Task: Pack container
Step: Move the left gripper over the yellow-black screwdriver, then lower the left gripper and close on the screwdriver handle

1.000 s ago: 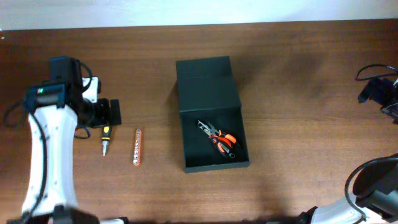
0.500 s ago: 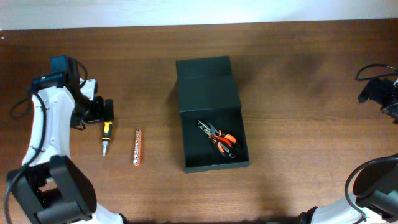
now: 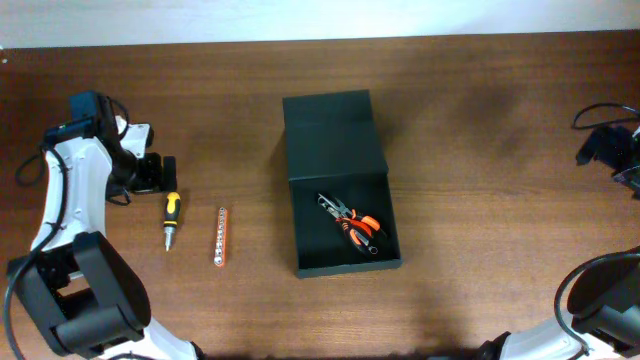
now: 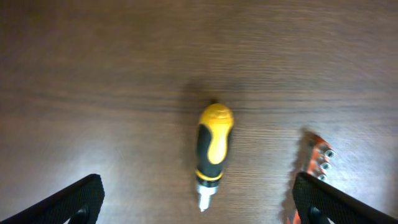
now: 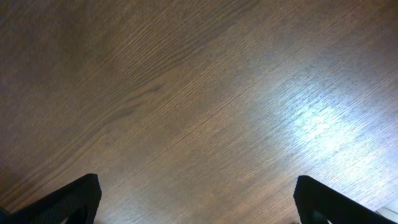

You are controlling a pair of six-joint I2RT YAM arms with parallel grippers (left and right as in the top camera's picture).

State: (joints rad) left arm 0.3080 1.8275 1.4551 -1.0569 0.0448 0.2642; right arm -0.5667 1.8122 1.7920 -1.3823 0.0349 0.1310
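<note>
Overhead view of a brown wooden table [image 3: 480, 220]. The container [image 3: 300, 215], a dark green-black matte rectangular box, sits at the centre of the frame with its long side running top to bottom. Its flap lid [image 3: 330, 135] is folded back toward the top of the frame, so the lower half of the box is open to view. Inside, toward the lower right of the open part, lies a pair of pliers [image 3: 352, 224] with orange and black handles, the metal nose pointing to the upper left. Well to the left of the container, two small tools lie on the bare wood, side by side but apart: an orange bit holder [image 3: 221, 236], a narrow strip lying top to bottom, and to its left a stubby screwdriver [image 3: 171, 218] with a yellow and black handle, its tip toward the bottom of the frame. The left gripper [image 3: 160, 173] hangs just above the screwdriver's handle end in the frame. In the left wrist view its dark fingertips [image 4: 78, 199] stand far apart at the lower corners, so the jaws are spread wide and hold nothing. The right gripper [image 3: 610, 148] is at the far right edge of the frame, well away from the container. Its wrist view shows only wood grain between widely parted fingertips, so it too is spread and empty.
</note>
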